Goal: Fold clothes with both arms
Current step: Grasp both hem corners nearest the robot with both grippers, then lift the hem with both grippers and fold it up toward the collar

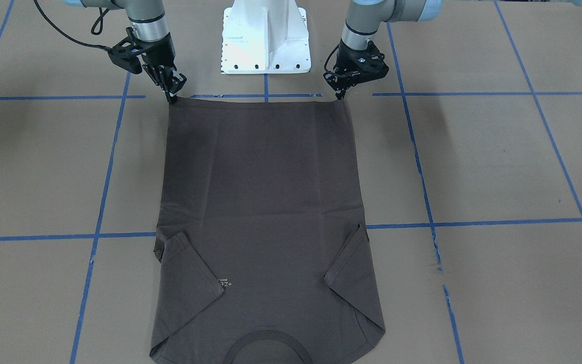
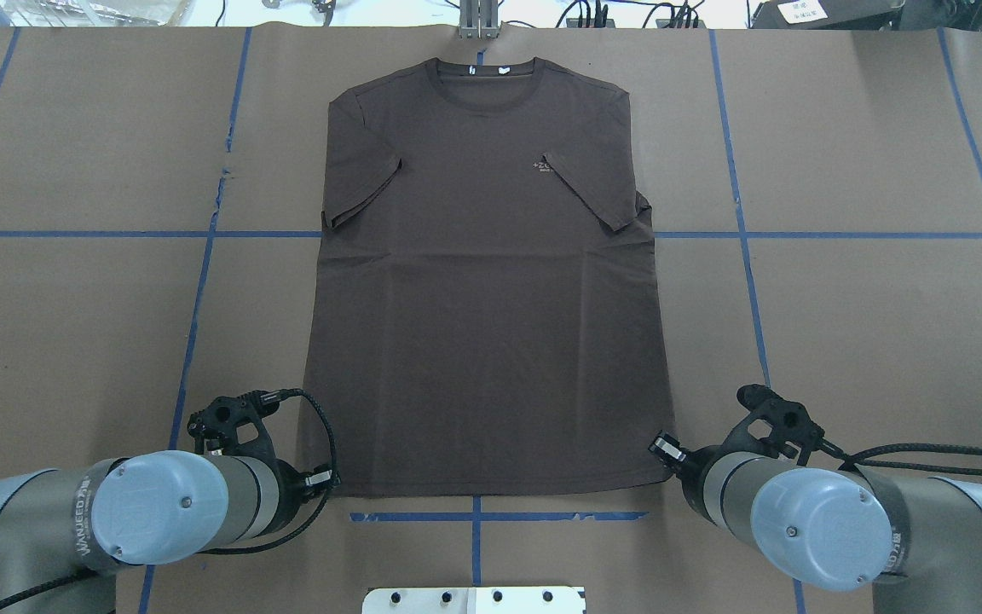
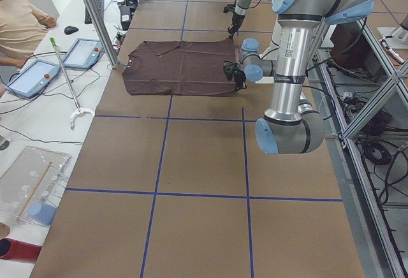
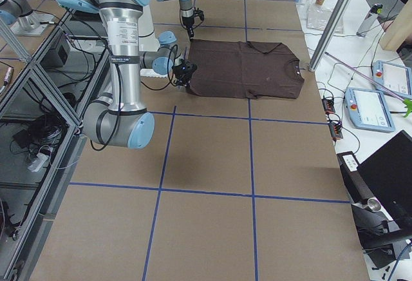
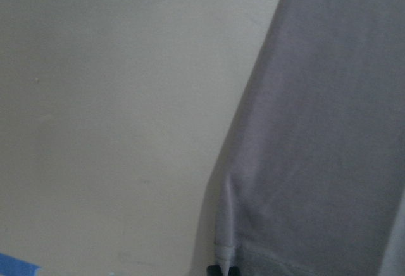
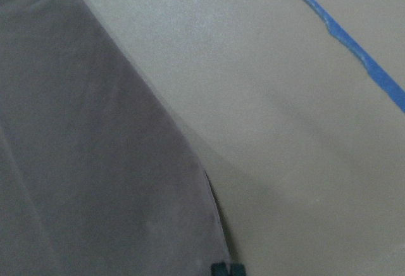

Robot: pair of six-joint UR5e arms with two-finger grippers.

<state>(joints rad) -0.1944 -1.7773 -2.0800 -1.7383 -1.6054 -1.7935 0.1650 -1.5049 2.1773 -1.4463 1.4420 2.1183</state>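
Sleeves [image 1: 192, 273] tucked in, main fold not started.
The shirt [image 1: 263, 202] lies flat on the table [image 1: 473, 162], collar [image 1: 265, 339] away from the robot. Left gripper [image 1: 342, 95] and right gripper [image 1: 172, 96] each look pinched closed on a hem [image 1: 260, 102] corner. The right gripper's corner is lifted slightly; the hem-to-collar fold is left.

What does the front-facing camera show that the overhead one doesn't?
Only the front-facing view: the upright part of the white pedestal. Only the overhead view: the whole collar with its white neck labels. Both: the T-shirt lying flat, sleeves folded in, the left gripper and right gripper, jaws closed on the hem corners, and the foot of the white pedestal.
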